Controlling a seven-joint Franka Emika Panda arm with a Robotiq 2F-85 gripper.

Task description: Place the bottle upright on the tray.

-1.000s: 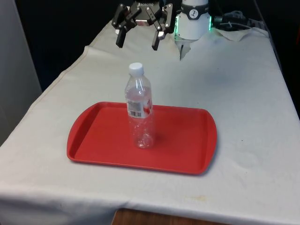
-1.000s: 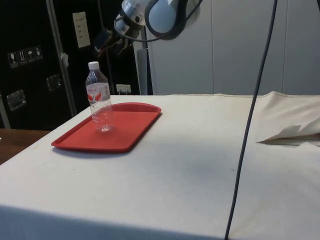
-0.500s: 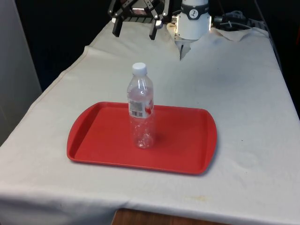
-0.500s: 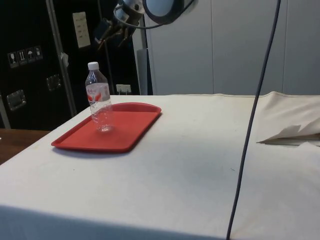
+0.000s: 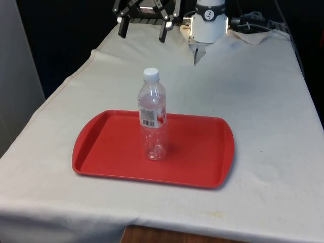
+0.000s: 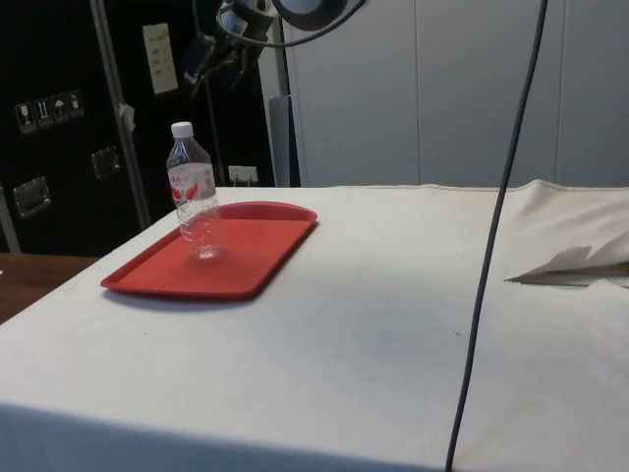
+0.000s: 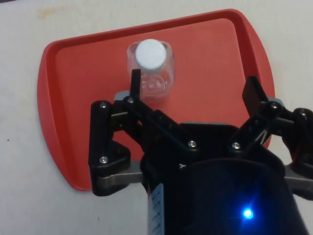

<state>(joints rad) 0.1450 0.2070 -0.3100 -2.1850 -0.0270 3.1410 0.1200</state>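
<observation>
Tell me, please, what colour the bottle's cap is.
White; the bottle's cap shows best in the wrist view.

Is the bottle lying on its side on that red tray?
No, the bottle stands upright on the red tray, white cap on top.

Tray point(image 5: 197, 152): solid red, no pattern. Bottle point(image 5: 152, 124): clear, colourless plastic with a white cap point(image 5: 151, 74) and a label point(image 5: 150, 116) in white and red bearing a dark barcode. Tablecloth point(image 5: 243, 91): plain white. Gripper point(image 5: 142, 28): black. Cabinets point(image 6: 59, 128): dark, with small white labels.
</observation>
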